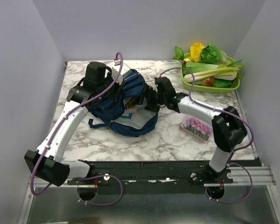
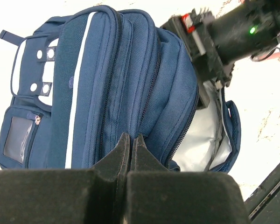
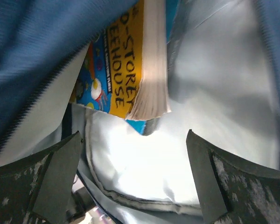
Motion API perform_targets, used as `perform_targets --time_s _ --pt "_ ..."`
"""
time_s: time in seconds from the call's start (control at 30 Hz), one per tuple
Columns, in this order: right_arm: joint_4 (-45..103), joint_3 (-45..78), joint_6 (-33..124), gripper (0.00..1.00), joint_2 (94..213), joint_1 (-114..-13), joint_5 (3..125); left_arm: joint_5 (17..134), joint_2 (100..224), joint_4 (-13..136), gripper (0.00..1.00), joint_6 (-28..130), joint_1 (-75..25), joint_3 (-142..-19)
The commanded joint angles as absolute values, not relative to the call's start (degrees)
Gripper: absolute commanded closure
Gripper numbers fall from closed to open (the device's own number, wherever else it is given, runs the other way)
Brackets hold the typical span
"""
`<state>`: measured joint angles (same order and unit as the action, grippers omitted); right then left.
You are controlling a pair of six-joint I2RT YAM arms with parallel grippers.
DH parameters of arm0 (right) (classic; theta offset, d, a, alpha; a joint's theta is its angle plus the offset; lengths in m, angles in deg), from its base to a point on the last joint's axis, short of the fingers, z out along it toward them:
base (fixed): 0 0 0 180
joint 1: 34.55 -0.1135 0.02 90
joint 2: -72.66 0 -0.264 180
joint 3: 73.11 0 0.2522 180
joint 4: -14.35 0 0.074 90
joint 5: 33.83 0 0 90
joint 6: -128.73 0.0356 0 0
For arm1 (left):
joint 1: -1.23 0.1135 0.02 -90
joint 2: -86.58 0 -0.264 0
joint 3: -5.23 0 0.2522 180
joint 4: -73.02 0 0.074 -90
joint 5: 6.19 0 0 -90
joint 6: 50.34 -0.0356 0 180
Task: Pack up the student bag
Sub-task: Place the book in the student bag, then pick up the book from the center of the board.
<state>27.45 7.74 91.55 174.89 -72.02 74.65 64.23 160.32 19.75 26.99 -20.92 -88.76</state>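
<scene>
The student bag (image 1: 123, 109), navy with a grey stripe, lies in the middle of the table with its main compartment gaping. In the left wrist view the student bag (image 2: 107, 79) fills the frame, and my left gripper (image 2: 132, 138) is shut, its tips pinched on the bag's fabric beside the open zip. My right gripper (image 1: 147, 100) reaches into the opening. In the right wrist view it (image 3: 133, 134) is open and empty inside the pale grey lining (image 3: 149, 163). A paperback book (image 3: 121, 70) with a yellow and blue cover stands in the bag just beyond the fingers.
A green tray (image 1: 233, 84) of vegetables sits at the back right. A book with a pink flower print (image 1: 196, 129) lies on the table right of the bag. My right arm (image 2: 233, 32) shows at the bag's mouth in the left wrist view.
</scene>
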Motion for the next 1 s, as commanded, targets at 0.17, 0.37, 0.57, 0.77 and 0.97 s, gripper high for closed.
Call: perform_targets --time_s 0.17,0.37,0.57,0.77,0.97 --pt "65.29 9.58 85.57 0.00 153.84 -67.79 46.78 61.83 156.46 26.56 1.00 26.30 -21.36 -90.80" --pt "70.61 0.23 85.58 0.22 139.64 -61.27 34.95 61.84 156.63 26.82 1.00 26.74 -21.36 -90.19" --pt "88.14 4.64 91.64 0.07 141.13 -53.74 24.44 62.01 156.37 26.82 1.00 26.92 -21.36 -89.75" --pt "76.05 -8.27 84.10 0.05 133.76 -33.46 39.87 62.19 155.58 26.91 1.00 26.83 -21.36 -88.87" --pt "66.80 -12.33 78.38 0.14 134.18 -23.75 46.14 61.92 155.49 27.35 1.00 26.92 -21.36 -88.25"
